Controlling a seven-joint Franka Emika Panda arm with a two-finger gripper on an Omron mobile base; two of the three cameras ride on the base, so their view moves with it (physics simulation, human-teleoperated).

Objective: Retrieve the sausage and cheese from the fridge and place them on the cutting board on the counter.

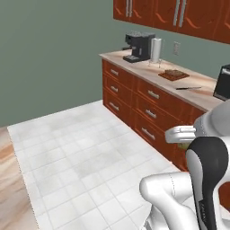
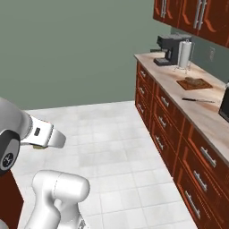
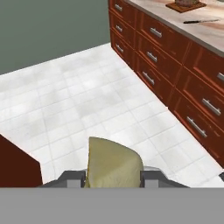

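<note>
My gripper [image 3: 113,177] is shut on the cheese [image 3: 113,165], a yellowish-tan wedge between the two finger tips, held above the white tile floor. In the base views the white hand [image 1: 179,134] [image 2: 44,136] shows a sliver of the cheese [image 2: 39,146] under it. The cutting board [image 1: 173,74] [image 2: 194,83] [image 3: 186,5] lies far ahead on the counter [image 1: 148,67] [image 2: 201,114] [image 3: 205,28]. A small reddish-brown shape on the board looks like the sausage [image 3: 188,1]. The fridge is out of view.
On the counter are a black coffee machine [image 1: 138,46] [image 2: 170,49], a paper-towel stand [image 1: 156,49] [image 2: 184,54], a knife [image 1: 188,88] [image 2: 197,100] [image 3: 201,20] and a black microwave [image 1: 223,83]. Red-brown drawers [image 3: 166,65] line the right. A dark cabinet corner [image 3: 17,168] sits close on the left.
</note>
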